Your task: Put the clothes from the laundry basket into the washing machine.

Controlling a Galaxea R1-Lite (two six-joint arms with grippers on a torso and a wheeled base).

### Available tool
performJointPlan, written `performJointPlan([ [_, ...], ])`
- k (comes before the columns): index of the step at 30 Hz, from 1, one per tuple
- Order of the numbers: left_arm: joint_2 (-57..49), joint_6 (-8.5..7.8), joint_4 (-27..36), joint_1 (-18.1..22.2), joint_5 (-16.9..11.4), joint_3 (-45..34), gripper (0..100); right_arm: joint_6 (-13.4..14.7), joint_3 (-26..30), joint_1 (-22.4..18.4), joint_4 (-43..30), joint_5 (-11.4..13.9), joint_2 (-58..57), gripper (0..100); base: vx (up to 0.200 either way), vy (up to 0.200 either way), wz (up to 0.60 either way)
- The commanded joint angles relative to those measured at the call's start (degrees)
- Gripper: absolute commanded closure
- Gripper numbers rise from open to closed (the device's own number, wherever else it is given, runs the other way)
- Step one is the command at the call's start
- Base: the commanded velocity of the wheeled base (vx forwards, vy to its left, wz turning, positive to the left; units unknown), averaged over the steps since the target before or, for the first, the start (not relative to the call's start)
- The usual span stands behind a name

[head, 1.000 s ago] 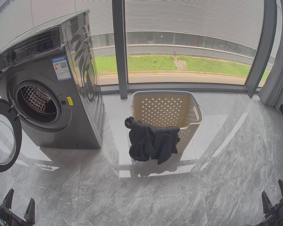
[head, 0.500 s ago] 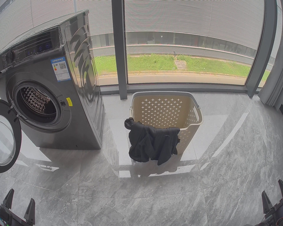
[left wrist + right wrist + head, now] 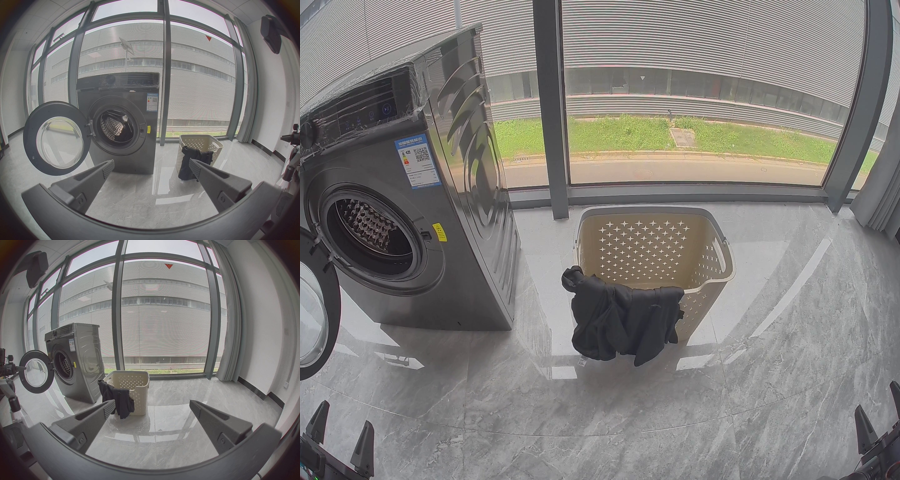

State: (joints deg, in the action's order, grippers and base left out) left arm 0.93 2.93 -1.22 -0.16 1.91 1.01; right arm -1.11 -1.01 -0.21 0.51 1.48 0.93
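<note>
Head view, washing machine (image 3: 406,206) at frame left, its door (image 3: 315,312) swung open, laundry basket (image 3: 650,250) at centre, black clothes (image 3: 622,319) draped over its near rim, left wrist view, left gripper (image 3: 150,162) spread wide, empty, right wrist view, right gripper (image 3: 151,402) wide apart, empty

At left on the floor (image 3: 612,412), washing machine (image 3: 425,187), its door (image 3: 315,306) swung open at near left, laundry basket (image 3: 644,250) to its right before the window (image 3: 700,94), clothes (image 3: 622,319) draped over the basket's near rim
</note>
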Motion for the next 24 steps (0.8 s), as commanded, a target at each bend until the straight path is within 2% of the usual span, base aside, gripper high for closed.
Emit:
performJointPlan([
  [1,-0.84,-0.03,-0.01,-0.02,0.02,-0.92,0,-0.03,1.01,0.03,0.02,0.02,-0.66,0,0.000,0.000,0.00],
  [24,-0.84,-0.20,-0.01,-0.02,0.11,-0.92,0,-0.03,1.01,0.03,0.02,-0.07,-0.66,0,0.000,0.000,0.00],
])
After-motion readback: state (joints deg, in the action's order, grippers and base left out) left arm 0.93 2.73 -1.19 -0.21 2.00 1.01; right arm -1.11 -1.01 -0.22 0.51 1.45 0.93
